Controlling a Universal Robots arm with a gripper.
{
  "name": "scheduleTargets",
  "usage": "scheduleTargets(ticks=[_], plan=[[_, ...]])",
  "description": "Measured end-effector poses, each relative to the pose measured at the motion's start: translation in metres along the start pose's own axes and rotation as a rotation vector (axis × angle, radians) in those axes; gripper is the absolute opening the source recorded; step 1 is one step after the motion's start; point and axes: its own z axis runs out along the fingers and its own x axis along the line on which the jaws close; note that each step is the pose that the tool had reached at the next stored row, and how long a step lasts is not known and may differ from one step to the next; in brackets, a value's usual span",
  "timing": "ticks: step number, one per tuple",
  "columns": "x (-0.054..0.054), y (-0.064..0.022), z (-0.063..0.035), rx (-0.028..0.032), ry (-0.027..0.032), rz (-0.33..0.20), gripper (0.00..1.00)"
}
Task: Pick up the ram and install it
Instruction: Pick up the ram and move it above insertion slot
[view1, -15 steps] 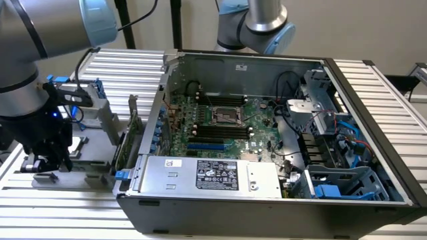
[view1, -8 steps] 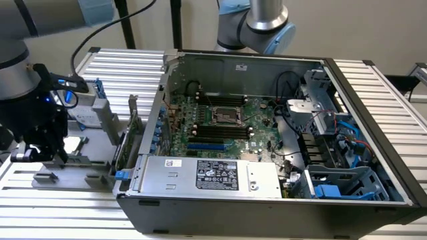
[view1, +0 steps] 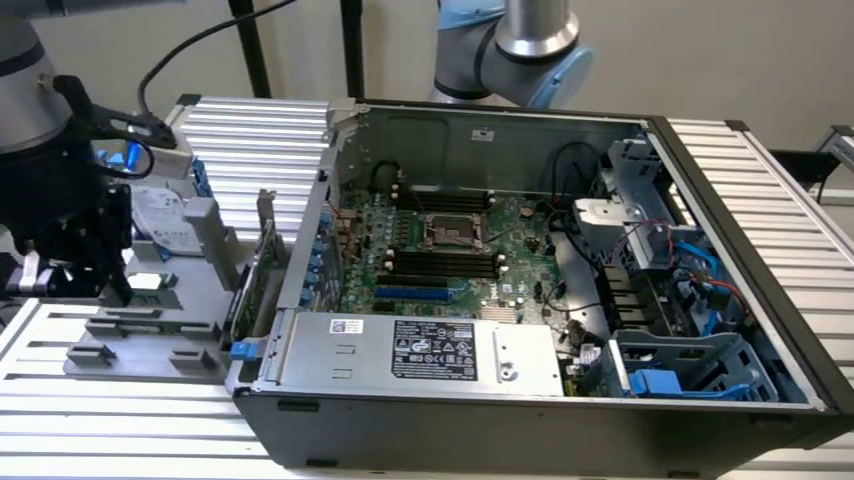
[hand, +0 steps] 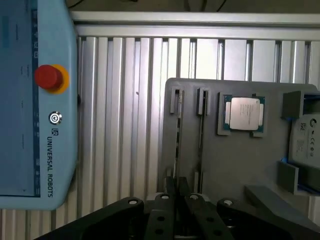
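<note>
Judged as the pick-up step, with installing not yet begun. Pincer (hand: 178, 187) at one end of the ram (hand: 178, 135), lined up with its thin edge; cannot tell whether spread or pinching. Ram lifted above the grey holder tray (hand: 230, 165), just beside a second stick (hand: 200, 135), with the processor chip (hand: 243, 114) and hard drive (hand: 306, 135) further along the same tray. Tray resting on the ribbed counter (hand: 125, 130), near its edge at the exterior view's left, beside the open computer case (view1: 400, 430). Black memory slots (view1: 441, 262) inside apparently free. Calls next for carrying the thin board to the computer's memory slots, without nudging the neighbouring stick.
</note>
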Motion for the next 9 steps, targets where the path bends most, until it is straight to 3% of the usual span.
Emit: scheduleTargets(ticks=[9], plan=[[0.003, -0.0255, -0.0402, 0.0007, -0.013, -0.008, 0.14]])
